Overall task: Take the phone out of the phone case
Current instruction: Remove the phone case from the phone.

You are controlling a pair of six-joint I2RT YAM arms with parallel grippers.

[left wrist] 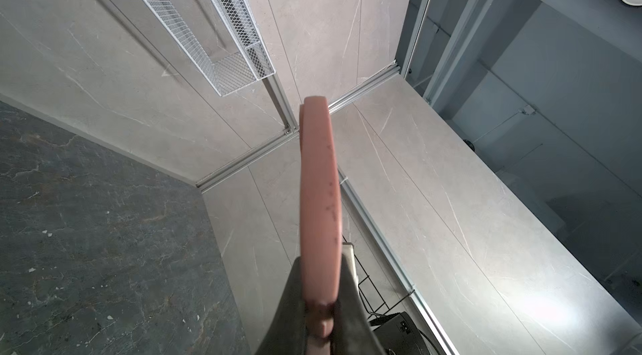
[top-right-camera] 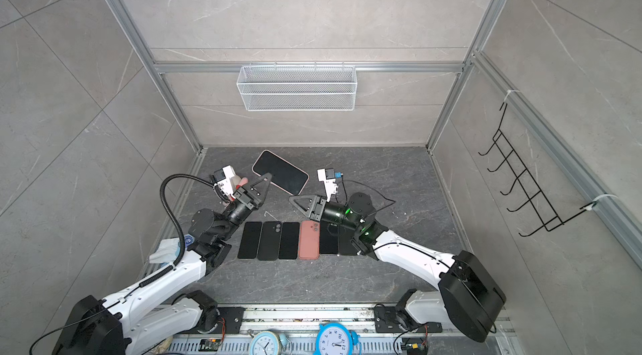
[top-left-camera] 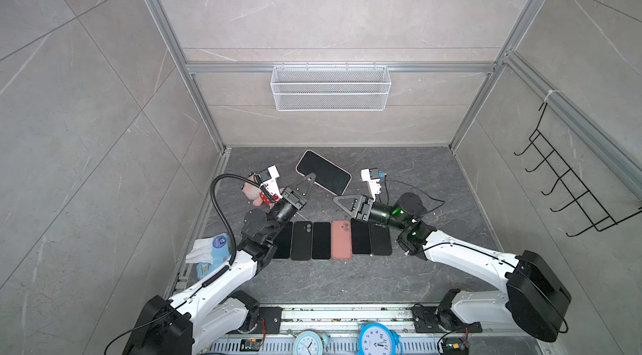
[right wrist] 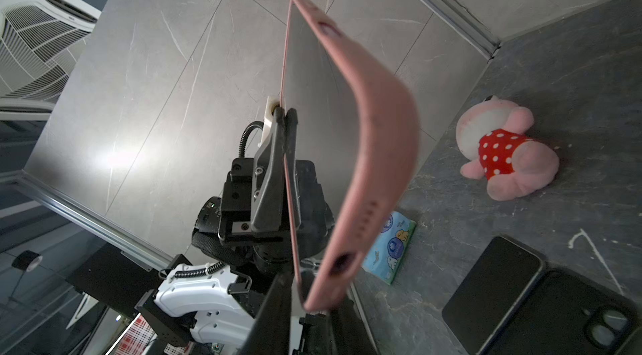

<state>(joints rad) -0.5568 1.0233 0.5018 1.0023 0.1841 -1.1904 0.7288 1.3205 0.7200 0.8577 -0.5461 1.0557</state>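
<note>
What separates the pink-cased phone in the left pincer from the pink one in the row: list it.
The held phone is off the table, clamped in the left pincer; the row's pink one lies flat, untouched. The held phone shows its dark screen inside a pink rim; the row's pink one shows its pink back and camera lenses. The held phone sits askew; the row's pink one lines up with black phones. Both are pink.
</note>
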